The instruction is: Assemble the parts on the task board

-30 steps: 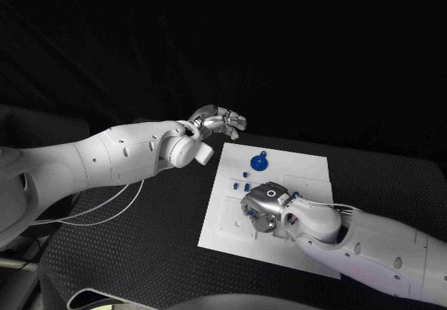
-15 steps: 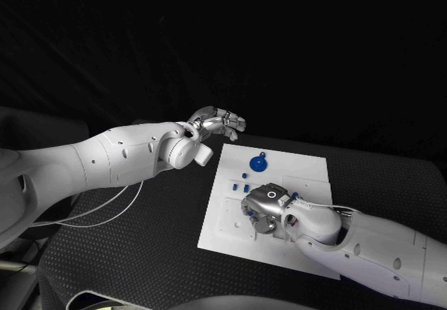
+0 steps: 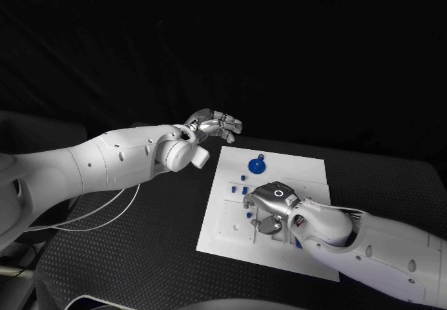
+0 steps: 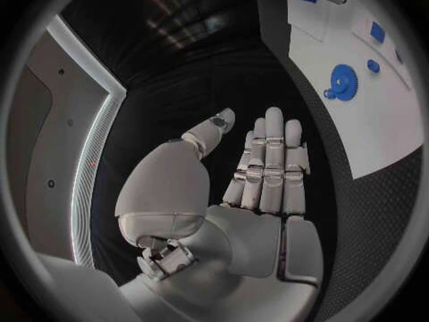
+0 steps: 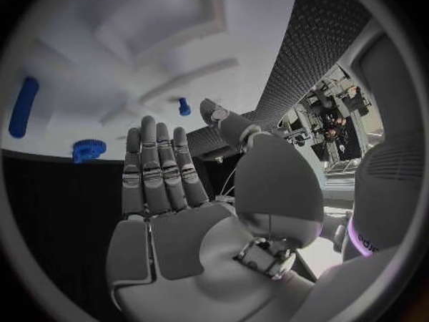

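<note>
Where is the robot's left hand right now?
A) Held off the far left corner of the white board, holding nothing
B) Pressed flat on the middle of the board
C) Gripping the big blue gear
A: the left hand is off the board with straight, bare fingers; the gear lies untouched.

The left hand (image 3: pixel 216 124) is hanging raised with its fingers apart, holding nothing; the right hand (image 3: pixel 270 205) is hovering palm-down, fingers extended.

Right hand (image 3: pixel 268 203) has shifted slightly toward the board's near edge over the task board (image 3: pixel 307 169). Its fingers look straighter now, possibly lifted.
</note>
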You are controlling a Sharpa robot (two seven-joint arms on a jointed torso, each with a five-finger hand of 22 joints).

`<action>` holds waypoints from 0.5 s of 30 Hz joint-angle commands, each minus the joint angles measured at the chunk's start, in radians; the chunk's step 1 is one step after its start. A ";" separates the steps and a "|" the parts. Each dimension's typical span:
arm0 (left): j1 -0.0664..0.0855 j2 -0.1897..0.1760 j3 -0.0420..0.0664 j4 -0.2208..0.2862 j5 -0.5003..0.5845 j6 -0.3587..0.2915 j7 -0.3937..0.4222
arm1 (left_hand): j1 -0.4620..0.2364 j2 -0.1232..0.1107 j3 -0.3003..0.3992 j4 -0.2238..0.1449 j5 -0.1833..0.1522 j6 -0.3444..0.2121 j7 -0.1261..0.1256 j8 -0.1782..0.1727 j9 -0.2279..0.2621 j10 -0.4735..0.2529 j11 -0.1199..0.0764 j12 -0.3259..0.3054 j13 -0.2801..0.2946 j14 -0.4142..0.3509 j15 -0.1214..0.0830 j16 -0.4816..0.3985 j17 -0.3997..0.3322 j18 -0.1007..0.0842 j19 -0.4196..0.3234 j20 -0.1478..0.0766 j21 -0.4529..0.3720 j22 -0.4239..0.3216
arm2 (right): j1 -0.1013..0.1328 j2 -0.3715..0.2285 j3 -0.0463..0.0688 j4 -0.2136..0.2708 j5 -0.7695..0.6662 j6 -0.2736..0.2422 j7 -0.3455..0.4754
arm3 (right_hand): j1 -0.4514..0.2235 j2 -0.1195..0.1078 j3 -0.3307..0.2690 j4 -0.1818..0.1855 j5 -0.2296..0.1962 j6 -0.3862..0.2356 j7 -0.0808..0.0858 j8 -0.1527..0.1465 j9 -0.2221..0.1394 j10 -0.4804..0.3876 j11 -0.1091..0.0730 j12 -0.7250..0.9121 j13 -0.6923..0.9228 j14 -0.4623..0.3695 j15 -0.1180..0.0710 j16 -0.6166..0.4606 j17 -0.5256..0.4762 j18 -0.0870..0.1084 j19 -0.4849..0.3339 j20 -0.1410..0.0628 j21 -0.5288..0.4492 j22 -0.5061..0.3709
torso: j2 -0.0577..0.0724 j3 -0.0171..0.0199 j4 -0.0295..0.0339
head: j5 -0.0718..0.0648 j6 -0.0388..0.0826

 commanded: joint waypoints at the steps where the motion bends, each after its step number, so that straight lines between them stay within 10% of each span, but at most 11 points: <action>1: 0.001 0.000 0.001 0.002 0.006 0.014 0.005 | -0.003 -0.008 -0.003 0.004 -0.005 -0.007 0.000 0.002 -0.001 -0.006 -0.001 -0.004 -0.001 0.007 0.003 -0.006 0.002 0.019 0.002 0.006 -0.005 0.001 | 0.015 -0.017 0.001 0.022 0.022 -0.046 0.000 | -0.006 0.001 -0.003 0.003 -0.005 -0.003 0.002 -0.001 0.001 -0.002 -0.005 0.009 -0.003 0.001 -0.004 0.000 0.000 -0.017 -0.002 -0.003 0.004 0.025 | 0.000 -0.0004 0.0001 | -0.007 0.007; 5: 0.001 0.002 0.001 0.001 0.006 0.016 0.005 | -0.003 -0.008 -0.003 0.004 -0.005 -0.008 0.000 0.002 -0.001 -0.006 -0.001 -0.004 -0.001 0.007 0.003 -0.007 0.002 0.019 0.002 0.006 -0.006 0.001 | 0.040 -0.063 0.006 0.070 0.047 -0.050 0.006 | 0.002 0.002 0.009 0.012 -0.005 0.003 0.010 0.006 0.004 0.017 -0.013 0.019 -0.003 0.017 -0.012 0.009 0.004 -0.012 0.013 -0.005 0.017 0.025 | 0.000 -0.0004 0.0002 | -0.018 0.018; 11: 0.001 0.000 0.000 -0.001 0.006 0.014 0.016 | -0.003 -0.008 -0.003 0.004 -0.005 -0.008 0.000 0.003 -0.001 -0.006 -0.001 -0.004 -0.001 0.007 0.003 -0.007 0.003 0.019 0.002 0.006 -0.006 0.002 | 0.065 -0.154 0.074 0.144 0.120 -0.014 0.023 | 0.020 0.003 0.039 0.034 -0.006 0.012 0.019 0.019 0.011 0.091 -0.045 0.054 0.008 0.096 -0.053 0.055 0.027 0.012 0.093 -0.015 0.070 0.025 | -0.001 -0.0010 -0.0004 | -0.042 0.035; 15: 0.001 0.000 0.000 -0.002 0.006 0.013 0.018 | -0.003 -0.007 -0.003 0.005 -0.005 -0.006 0.000 0.004 -0.001 -0.004 -0.002 -0.003 0.000 0.007 0.003 -0.008 0.004 0.019 0.002 0.006 -0.007 0.002 | 0.097 -0.206 0.088 0.164 0.152 0.035 0.019 | 0.019 0.003 0.035 0.036 -0.005 0.010 0.027 0.021 0.012 0.107 -0.051 0.059 0.010 0.125 -0.067 0.072 0.038 0.021 0.121 -0.019 0.091 0.025 | 0.000 -0.0011 -0.0002 | -0.052 0.042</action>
